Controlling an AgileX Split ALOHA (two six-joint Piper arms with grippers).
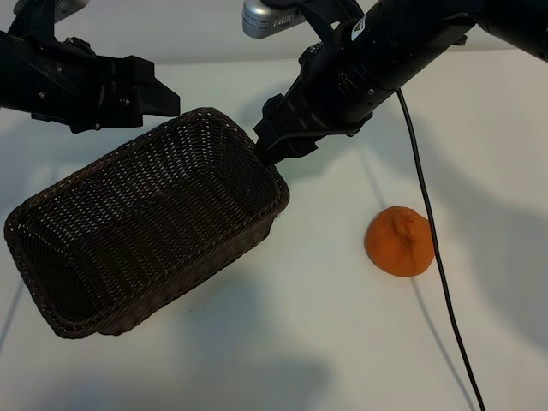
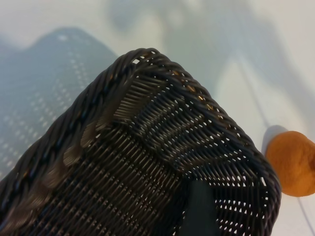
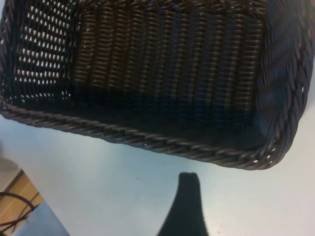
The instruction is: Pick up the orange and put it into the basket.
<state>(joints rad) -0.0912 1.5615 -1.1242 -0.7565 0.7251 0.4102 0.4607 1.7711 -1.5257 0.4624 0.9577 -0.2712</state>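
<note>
The right end effector (image 1: pixel 272 147) is hanging over the basket (image 1: pixel 128 231) at its far corner, its fingers spread apart and gripping nothing, its dark tip just above the braided rim. In the right wrist view one fingertip (image 3: pixel 186 204) is showing over the pale surface (image 3: pixel 98 191), just outside the basket's near rim, with the woven floor of the basket lying beyond it. The left end effector (image 1: pixel 158 94) is hovering above the basket's far long side, its fingers also standing apart and holding nothing; in the left wrist view one dark finger (image 2: pixel 199 209) is showing above the basket. The orange (image 1: pixel 400 241) is resting on the surface well apart from both end effectors, to the side of the right one and outside the basket. A black cable (image 1: pixel 432 248) is running past the orange, just beside it.
</note>
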